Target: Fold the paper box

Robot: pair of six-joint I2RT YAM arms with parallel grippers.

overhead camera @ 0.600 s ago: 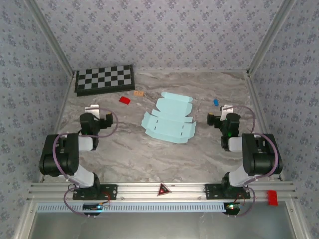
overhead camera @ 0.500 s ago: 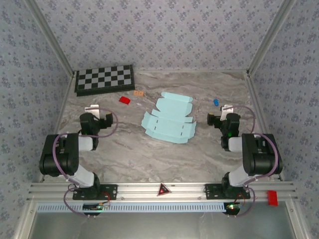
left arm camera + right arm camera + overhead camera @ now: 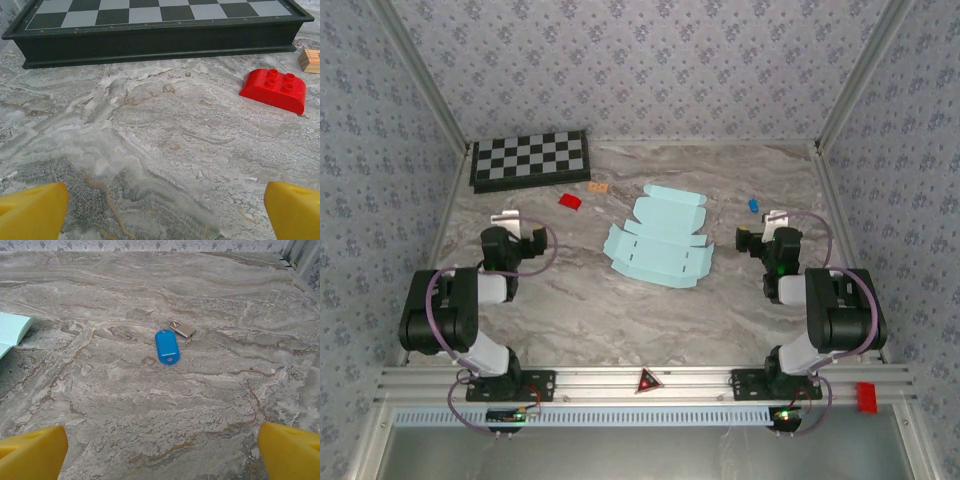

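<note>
Seen from above, the paper box (image 3: 658, 243) lies flat in the middle of the table (image 3: 720, 310). It is a pale blue sheet with its flaps spread out. The left gripper (image 3: 505, 217) sits well to its left and the right gripper (image 3: 775, 218) well to its right. Neither one touches it. A checkerboard (image 3: 530, 158) lies in the far left corner, with a red block (image 3: 570, 201) near it.

In the left wrist view, the yellow fingers (image 3: 30, 212) stand wide apart (just bare table between them). The red block sits ahead, in front of the checkerboard.

In the right wrist view, the fingers stand wide apart too. A blue key tag (image 3: 167, 346) lies ahead, and a corner of the paper box peeks in at the left edge.
</note>
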